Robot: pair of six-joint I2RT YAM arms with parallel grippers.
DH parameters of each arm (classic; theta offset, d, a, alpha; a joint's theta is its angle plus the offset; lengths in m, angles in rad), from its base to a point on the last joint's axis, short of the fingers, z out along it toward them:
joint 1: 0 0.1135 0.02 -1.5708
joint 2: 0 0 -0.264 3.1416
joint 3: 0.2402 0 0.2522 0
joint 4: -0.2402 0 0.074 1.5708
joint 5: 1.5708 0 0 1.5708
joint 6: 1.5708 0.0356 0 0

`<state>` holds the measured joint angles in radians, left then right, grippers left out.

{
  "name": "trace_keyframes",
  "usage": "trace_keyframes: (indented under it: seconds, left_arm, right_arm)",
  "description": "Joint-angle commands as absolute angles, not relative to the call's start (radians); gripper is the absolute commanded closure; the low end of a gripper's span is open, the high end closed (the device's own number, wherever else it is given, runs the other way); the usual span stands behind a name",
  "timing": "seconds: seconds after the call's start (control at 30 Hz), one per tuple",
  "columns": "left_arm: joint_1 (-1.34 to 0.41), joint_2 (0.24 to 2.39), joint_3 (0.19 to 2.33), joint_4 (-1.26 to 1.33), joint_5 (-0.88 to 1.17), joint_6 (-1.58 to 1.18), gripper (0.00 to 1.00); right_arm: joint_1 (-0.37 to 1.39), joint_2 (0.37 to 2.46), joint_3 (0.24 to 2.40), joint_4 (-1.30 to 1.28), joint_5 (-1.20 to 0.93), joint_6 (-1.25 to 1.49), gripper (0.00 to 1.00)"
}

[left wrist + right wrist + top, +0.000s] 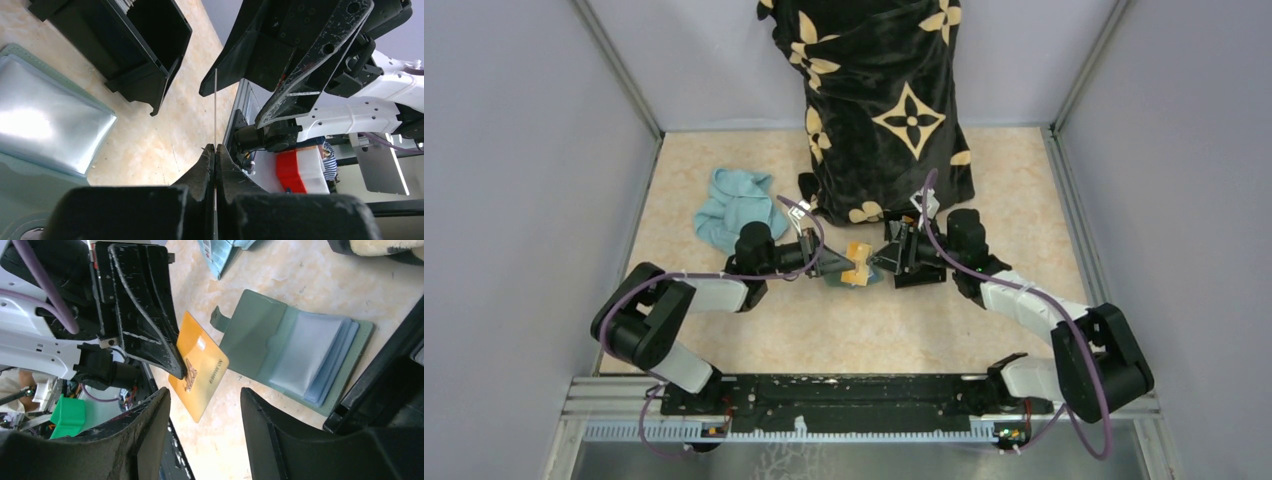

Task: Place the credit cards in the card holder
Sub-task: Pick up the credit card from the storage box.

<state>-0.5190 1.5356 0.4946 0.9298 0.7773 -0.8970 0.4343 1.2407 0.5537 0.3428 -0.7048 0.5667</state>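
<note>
The left fingers (150,325) are pinched tight on one end of an orange card (202,375), holding it in the air close by the holder (250,335). The holder lies open flat on the table (280,270), its clear sleeves (315,355) facing up, with a black box (140,45) just beside it. The right fingers (280,440) are spread wide, facing the card's free end and gripping nothing. A blue cloth (734,208) lies well apart, to the left.

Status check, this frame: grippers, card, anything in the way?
Left gripper shut on orange card. Right gripper open, empty. Card holder lies open, black box beside it.
</note>
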Motion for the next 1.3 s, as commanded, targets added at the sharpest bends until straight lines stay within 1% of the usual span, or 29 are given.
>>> trace_keyframes:
  seconds: [0.0, 0.2, 0.33, 0.5, 0.63, 0.77, 0.83, 0.87, 0.97, 1.03, 1.17, 1.27]
  left_arm:
    - [-0.513, 1.583, 0.474, 1.148, 0.776, -1.028, 1.0]
    - [-0.514, 1.63, 0.453, 1.27, 0.776, -1.094, 1.0]
    - [-0.513, 1.648, 0.455, 1.301, 0.775, -1.112, 1.0]
    - [-0.513, 1.668, 0.454, 1.326, 0.771, -1.127, 1.0]
    - [-0.513, 1.679, 0.45, 1.339, 0.763, -1.132, 1.0]
    - [-0.513, 1.698, 0.45, 1.365, 0.767, -1.147, 1.0]
    - [-0.511, 1.707, 0.448, 1.374, 0.768, -1.155, 0.98]
    - [-0.508, 1.709, 0.446, 1.374, 0.768, -1.156, 0.94]
    - [-0.486, 1.694, 0.422, 1.361, 0.755, -1.156, 0.73]
    - [-0.468, 1.666, 0.404, 1.309, 0.737, -1.138, 0.67]
    - [-0.454, 1.581, 0.4, 1.099, 0.67, -1.031, 0.61]
    - [-0.454, 1.52, 0.425, 0.92, 0.609, -0.959, 0.6]
  right_arm:
    - [0.452, 1.27, 0.544, 0.565, -0.719, 0.638, 0.47]
    - [0.462, 1.308, 0.531, 0.622, -0.721, 0.66, 0.51]
    - [0.467, 1.327, 0.526, 0.654, -0.728, 0.674, 0.55]
    - [0.481, 1.356, 0.522, 0.716, -0.74, 0.704, 0.66]
    - [0.493, 1.378, 0.514, 0.765, -0.749, 0.738, 0.77]
    - [0.501, 1.41, 0.503, 0.862, -0.777, 0.797, 1.0]
    - [0.502, 1.419, 0.5, 0.91, -0.788, 0.828, 1.0]
    - [0.502, 1.418, 0.501, 0.918, -0.788, 0.835, 1.0]
    - [0.502, 1.376, 0.527, 0.799, -0.763, 0.79, 1.0]
    - [0.505, 1.318, 0.561, 0.614, -0.701, 0.69, 1.0]
    - [0.509, 1.235, 0.668, 0.248, -0.507, 0.503, 1.0]
    - [0.508, 1.227, 0.737, 0.086, -0.408, 0.445, 1.0]
